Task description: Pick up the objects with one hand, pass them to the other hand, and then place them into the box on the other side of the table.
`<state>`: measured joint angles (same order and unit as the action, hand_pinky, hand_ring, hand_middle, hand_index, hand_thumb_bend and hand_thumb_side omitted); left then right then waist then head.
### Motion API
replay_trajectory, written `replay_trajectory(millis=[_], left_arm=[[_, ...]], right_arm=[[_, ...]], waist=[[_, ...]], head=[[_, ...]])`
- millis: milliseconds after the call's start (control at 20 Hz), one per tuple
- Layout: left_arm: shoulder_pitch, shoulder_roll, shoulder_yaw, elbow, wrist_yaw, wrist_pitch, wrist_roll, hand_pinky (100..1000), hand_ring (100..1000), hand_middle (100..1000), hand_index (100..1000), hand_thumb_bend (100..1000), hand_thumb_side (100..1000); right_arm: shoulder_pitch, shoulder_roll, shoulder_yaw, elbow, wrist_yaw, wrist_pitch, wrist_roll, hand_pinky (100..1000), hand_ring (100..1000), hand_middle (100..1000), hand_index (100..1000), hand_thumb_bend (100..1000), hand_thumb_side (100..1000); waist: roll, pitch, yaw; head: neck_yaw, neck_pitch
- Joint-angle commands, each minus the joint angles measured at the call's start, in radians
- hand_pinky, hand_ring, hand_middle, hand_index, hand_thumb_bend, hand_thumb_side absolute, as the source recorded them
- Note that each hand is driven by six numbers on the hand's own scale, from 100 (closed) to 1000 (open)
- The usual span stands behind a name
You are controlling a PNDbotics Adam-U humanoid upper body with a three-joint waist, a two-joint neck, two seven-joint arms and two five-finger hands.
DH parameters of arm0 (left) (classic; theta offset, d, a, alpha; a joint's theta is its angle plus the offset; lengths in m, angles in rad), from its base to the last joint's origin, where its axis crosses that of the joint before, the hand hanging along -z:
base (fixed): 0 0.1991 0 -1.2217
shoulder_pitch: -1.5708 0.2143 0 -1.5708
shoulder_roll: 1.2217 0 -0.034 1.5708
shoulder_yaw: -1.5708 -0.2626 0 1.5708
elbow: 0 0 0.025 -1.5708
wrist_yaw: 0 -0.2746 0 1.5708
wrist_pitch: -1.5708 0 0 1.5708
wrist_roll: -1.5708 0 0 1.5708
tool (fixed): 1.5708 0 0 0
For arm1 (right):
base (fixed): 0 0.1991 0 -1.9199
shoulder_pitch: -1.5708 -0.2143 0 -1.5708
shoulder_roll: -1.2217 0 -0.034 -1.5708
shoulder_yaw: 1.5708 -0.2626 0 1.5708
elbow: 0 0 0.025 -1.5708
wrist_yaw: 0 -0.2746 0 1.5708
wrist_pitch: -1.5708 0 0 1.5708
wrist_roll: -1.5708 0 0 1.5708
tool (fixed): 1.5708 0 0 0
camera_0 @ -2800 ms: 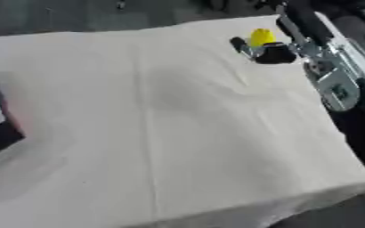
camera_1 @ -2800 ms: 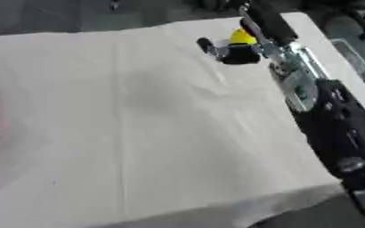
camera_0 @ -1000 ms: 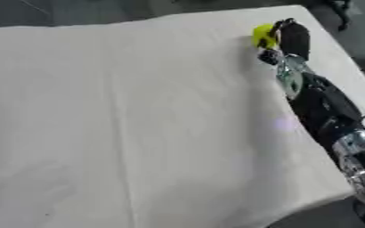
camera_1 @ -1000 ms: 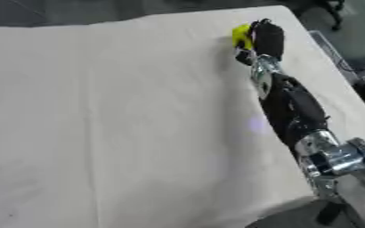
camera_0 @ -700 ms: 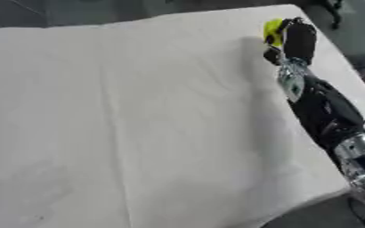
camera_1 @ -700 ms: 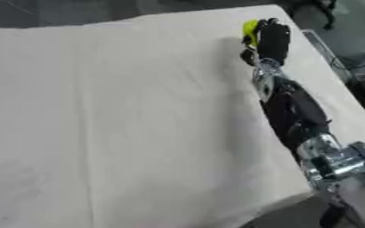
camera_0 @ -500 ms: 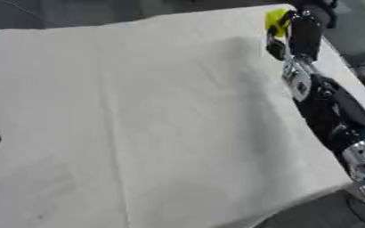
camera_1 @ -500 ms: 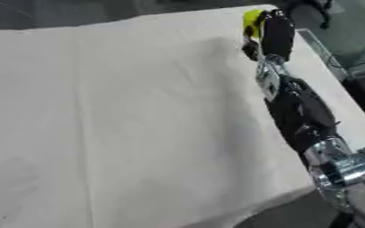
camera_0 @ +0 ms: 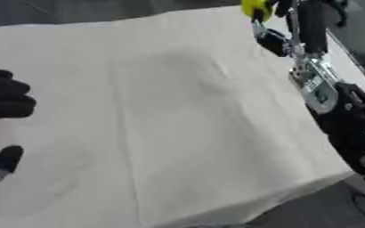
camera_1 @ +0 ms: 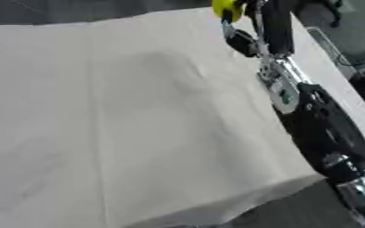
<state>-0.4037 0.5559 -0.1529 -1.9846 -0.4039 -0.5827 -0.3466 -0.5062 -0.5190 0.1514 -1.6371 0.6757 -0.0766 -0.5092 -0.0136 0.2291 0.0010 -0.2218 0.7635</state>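
Observation:
A small yellow object (camera_0: 256, 8) is at the top edge of the view, above the far right part of the table. My right hand (camera_1: 274, 23) is shut on it, and the black and silver arm runs down along the table's right edge. My left hand (camera_0: 5, 99) shows at the left edge of the left eye view. Its dark fingers are relaxed and apart from the thumb (camera_0: 6, 158), with nothing between them. No box is in view.
A white cloth (camera_0: 162, 124) with shallow creases covers the table. The table's front right corner (camera_1: 310, 180) drops to dark floor. Dark floor also lies beyond the far edge.
The right hand has moved with the yellow object towards the top of the view. The left hand has come further in from the left. The camera has also shifted.

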Motion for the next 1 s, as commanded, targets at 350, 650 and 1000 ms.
replay_trajectory(millis=[350, 650, 1000], left_arm=[[0.011, -0.022, 0.025, -0.012, 0.107, 0.123, -0.028, 1000, 859, 730, 874, 100, 225], [0.003, -0.048, 0.022, -0.001, 0.198, 0.168, -0.074, 1000, 872, 732, 878, 100, 307], [0.0, -0.063, 0.017, 0.01, 0.247, 0.195, -0.118, 1000, 879, 737, 883, 100, 351]], right_arm=[[0.001, 0.148, 0.142, -0.263, -0.021, -0.091, 0.145, 730, 410, 342, 416, 136, 182], [-0.007, 0.185, 0.208, -0.261, -0.038, -0.143, 0.212, 730, 406, 339, 415, 131, 184], [-0.024, 0.204, 0.261, -0.267, -0.052, -0.194, 0.261, 729, 405, 339, 415, 126, 187]], waist=[[0.01, -0.04, -0.001], [0.002, -0.046, 0.018], [-0.009, -0.046, 0.031]], head=[[0.155, 0.006], [0.217, 0.006], [0.221, 0.006]])
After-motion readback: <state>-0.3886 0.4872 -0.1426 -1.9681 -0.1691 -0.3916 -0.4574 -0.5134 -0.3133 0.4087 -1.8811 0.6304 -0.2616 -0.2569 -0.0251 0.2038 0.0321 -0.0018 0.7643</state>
